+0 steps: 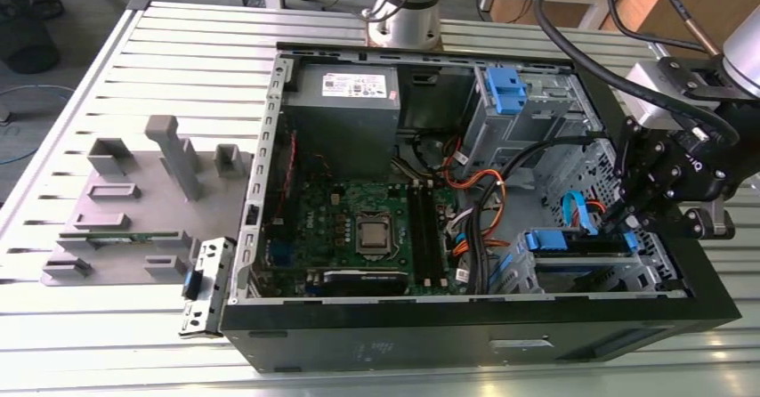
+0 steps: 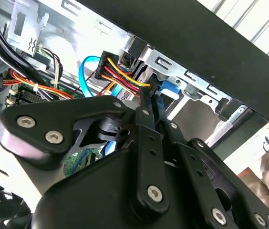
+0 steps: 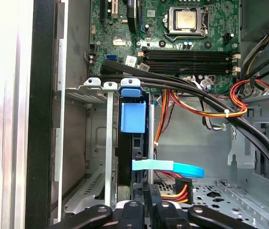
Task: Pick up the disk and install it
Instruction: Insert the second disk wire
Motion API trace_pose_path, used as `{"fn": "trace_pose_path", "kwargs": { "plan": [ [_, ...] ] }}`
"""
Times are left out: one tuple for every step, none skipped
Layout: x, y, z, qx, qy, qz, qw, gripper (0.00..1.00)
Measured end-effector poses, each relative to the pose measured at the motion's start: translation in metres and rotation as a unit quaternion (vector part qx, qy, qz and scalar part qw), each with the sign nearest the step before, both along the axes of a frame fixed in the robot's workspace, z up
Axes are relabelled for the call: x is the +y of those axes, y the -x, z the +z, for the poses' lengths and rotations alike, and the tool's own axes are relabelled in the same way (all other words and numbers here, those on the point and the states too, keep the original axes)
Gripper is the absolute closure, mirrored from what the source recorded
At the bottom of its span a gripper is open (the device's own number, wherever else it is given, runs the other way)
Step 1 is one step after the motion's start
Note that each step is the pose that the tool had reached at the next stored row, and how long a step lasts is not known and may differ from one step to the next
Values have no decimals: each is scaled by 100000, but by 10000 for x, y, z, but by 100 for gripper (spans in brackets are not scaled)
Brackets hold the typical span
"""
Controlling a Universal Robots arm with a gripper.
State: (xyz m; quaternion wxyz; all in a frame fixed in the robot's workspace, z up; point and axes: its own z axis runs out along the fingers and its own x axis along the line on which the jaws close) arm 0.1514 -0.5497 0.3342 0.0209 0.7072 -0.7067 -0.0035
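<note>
Gripper point(image 1: 629, 223) hangs low inside the open computer case point(image 1: 475, 326), at the drive bay on the exterior view's right. Fingers closing at the rear edge of the disk point(image 3: 132, 143). Disk sits edge-on in the bay slot point(image 3: 107, 143), long axis running straight away from the gripper, blue rail tab point(image 3: 133, 117) at far end.
</note>
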Motion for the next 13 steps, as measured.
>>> {"fn": "trace_pose_path", "kwargs": {
  "plan": [
    [0,0,0,1,-1,0,100000,84],
    [0,0,0,2,2,0,100000,84],
    [0,0,0,1,2,-1,100000,84],
    [0,0,1,0,-5,1,100000,84],
    [0,0,7,1,-12,-2,100000,84],
    [0,0,21,2,-36,-1,100000,84],
    [0,0,40,2,-59,-3,100000,84],
    [0,0,57,2,-77,-1,100000,84],
    [0,0,70,2,-78,-1,100000,84],
    [0,0,72,0,-89,1,100000,84],
    [0,4,72,-19,-95,2,100000,84],
    [1,13,74,-66,-88,0,100000,84],
    [1,27,75,-159,-75,4,100000,84]
  ]
}}
